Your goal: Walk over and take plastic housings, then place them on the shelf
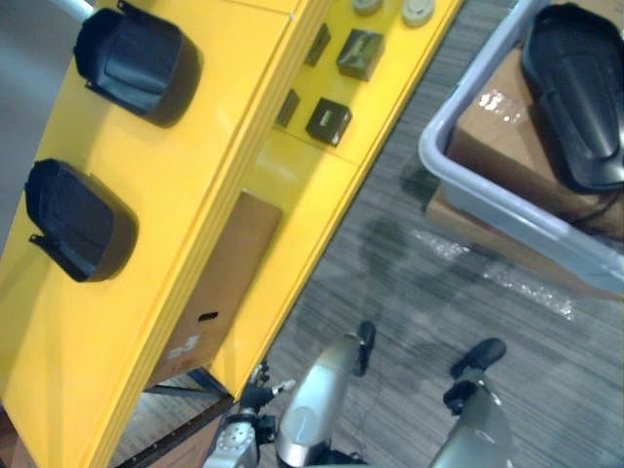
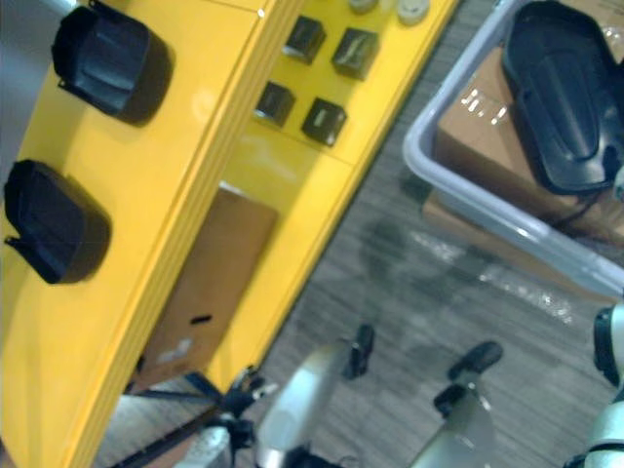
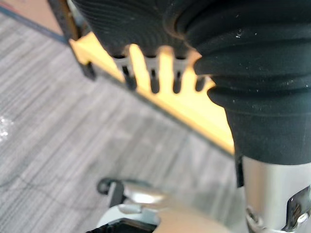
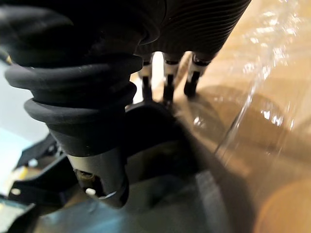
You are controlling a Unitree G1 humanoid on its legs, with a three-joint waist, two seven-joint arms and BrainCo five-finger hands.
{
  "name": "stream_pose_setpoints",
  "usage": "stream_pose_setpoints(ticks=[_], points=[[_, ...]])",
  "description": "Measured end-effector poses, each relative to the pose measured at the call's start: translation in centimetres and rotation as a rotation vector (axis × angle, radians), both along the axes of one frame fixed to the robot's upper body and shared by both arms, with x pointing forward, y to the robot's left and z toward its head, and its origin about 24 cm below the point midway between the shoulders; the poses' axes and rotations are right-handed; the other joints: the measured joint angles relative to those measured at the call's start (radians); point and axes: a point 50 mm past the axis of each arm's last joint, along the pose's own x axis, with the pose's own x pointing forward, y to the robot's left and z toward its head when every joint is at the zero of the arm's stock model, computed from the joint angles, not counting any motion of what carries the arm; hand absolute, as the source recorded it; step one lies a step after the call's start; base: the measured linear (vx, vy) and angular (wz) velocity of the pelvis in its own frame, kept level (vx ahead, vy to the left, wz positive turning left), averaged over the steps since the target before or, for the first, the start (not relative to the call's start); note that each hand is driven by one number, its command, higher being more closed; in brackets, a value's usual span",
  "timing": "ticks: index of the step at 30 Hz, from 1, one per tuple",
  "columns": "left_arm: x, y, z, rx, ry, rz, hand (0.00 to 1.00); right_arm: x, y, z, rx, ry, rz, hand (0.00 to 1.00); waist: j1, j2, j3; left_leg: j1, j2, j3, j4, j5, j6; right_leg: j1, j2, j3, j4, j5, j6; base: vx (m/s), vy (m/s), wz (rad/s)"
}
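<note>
Two black plastic housings (image 1: 136, 63) (image 1: 78, 219) lie on the top of the yellow shelf (image 1: 195, 185) at the left. A third, longer black housing (image 2: 556, 97) rests on a cardboard box (image 2: 478, 127) inside the grey bin (image 1: 507, 210) at the right. In the right wrist view my right hand (image 4: 167, 73) reaches over that taped cardboard (image 4: 252, 121), fingers straight, their dark tips at the rim of the housing (image 4: 155, 126). My left hand (image 3: 154, 80) hangs beside the shelf's yellow edge (image 3: 194, 109) with straight fingers and holds nothing.
Small dark boxes (image 1: 329, 121) (image 1: 359, 53) and pale round parts (image 1: 417, 10) sit on the lower yellow shelf level. A brown carton (image 1: 219, 283) stands under the shelf. Grey carpet (image 1: 419, 283) runs between shelf and bin.
</note>
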Motion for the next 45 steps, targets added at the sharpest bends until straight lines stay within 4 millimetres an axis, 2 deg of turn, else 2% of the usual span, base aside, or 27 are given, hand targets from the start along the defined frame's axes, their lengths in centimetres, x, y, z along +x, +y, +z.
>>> stream_pose_setpoints(ticks=[9,14,17,19,24,27,29,31,36,39,40,45], points=[[0.5,-0.4,0.5,-0.017,-0.040,-0.006,0.00,-1.2,-1.0,1.2,-0.156,0.163,-0.045,1.00,0.019,0.009,-0.009,-0.007,0.006,0.003,-0.002,0.000,-0.001,-0.008,0.008,0.001,-0.008,0.000,0.000,0.00,0.004,-0.01],[1.3,-0.7,1.5,-0.061,-0.113,0.026,0.00,-1.2,-1.0,1.2,-0.245,0.257,-0.077,1.00,0.023,0.012,-0.012,-0.007,0.006,-0.003,0.000,0.000,-0.001,-0.002,0.008,-0.007,-0.008,0.000,0.000,-0.02,0.014,0.03],[1.8,-1.0,2.2,-0.074,-0.154,0.036,0.00,-1.3,-1.3,0.5,-0.252,0.302,-0.102,1.00,0.025,0.015,-0.014,-0.001,0.005,-0.019,0.002,0.002,-0.003,0.017,0.009,-0.023,-0.010,-0.001,-0.002,-0.03,0.026,0.14],[2.1,-1.1,2.7,-0.085,-0.185,0.043,0.00,-1.1,-1.1,0.3,-0.323,0.364,-0.119,1.00,0.026,0.015,-0.014,0.010,0.004,-0.019,0.002,0.002,-0.003,0.029,0.008,-0.024,-0.011,-0.001,-0.002,-0.03,0.025,0.03],[2.8,-1.1,3.9,-0.113,-0.265,0.080,0.00,-0.7,-0.7,0.5,-0.418,0.371,-0.154,1.00,0.019,0.015,-0.014,0.029,0.005,-0.019,0.002,0.002,-0.003,0.049,0.008,-0.024,-0.009,-0.002,-0.003,-0.02,0.017,0.00],[3.9,-0.9,5.7,-0.141,-0.364,0.125,0.00,-0.6,-0.5,0.7,-0.485,0.362,-0.176,1.00,0.013,0.011,-0.011,0.057,0.005,-0.021,-0.008,0.002,-0.003,0.075,0.008,-0.028,-0.008,-0.006,-0.009,-0.02,0.007,0.03],[4.6,-0.9,7.1,-0.157,-0.428,0.156,0.00,-0.2,0.0,0.7,-0.515,0.352,-0.164,1.00,-0.004,0.008,-0.009,0.062,0.005,-0.028,-0.008,0.002,-0.003,0.086,0.008,-0.041,-0.008,-0.006,-0.010,-0.03,0.006,0.10],[5.5,-0.9,8.8,-0.179,-0.502,0.179,0.00,0.8,1.0,0.1,-0.516,0.353,-0.126,1.00,-0.027,-0.006,0.002,0.074,0.007,-0.032,-0.010,0.005,-0.007,0.099,0.011,-0.045,-0.010,-0.007,-0.011,-0.04,0.003,0.04],[7.1,-1.8,12.5,-0.192,-0.665,0.134,0.00,2.2,2.6,0.2,-0.516,0.309,-0.076,1.00,-0.057,-0.047,0.033,0.078,0.022,-0.031,-0.010,0.010,-0.015,0.102,0.026,-0.043,-0.013,-0.006,-0.014,-0.04,-0.009,-0.04],[8.4,-3.0,14.5,-0.183,-0.753,0.052,0.00,3.2,3.8,0.2,-0.521,0.290,-0.039,1.00,-0.067,-0.067,0.047,0.091,0.033,-0.016,-0.011,0.011,-0.017,0.104,0.039,-0.020,-0.019,0.001,-0.024,-0.06,-0.004,-0.15],[9.1,-3.5,15.4,-0.189,-0.781,0.019,0.00,3.7,4.5,0.1,-0.535,0.285,-0.025,1.00,-0.081,-0.070,0.049,0.091,0.036,-0.015,-0.011,0.011,-0.017,0.109,0.045,-0.020,-0.032,0.008,-0.027,-0.07,0.019,-0.14],[12.0,-5.9,19.2,-0.197,-0.881,-0.111,0.00,5.2,6.9,-0.5,-0.559,0.218,0.008,1.00,-0.108,-0.099,0.069,0.088,0.054,0.011,-0.011,0.012,-0.019,0.107,0.072,0.002,-0.077,0.043,-0.040,-0.09,0.016,-0.19]])
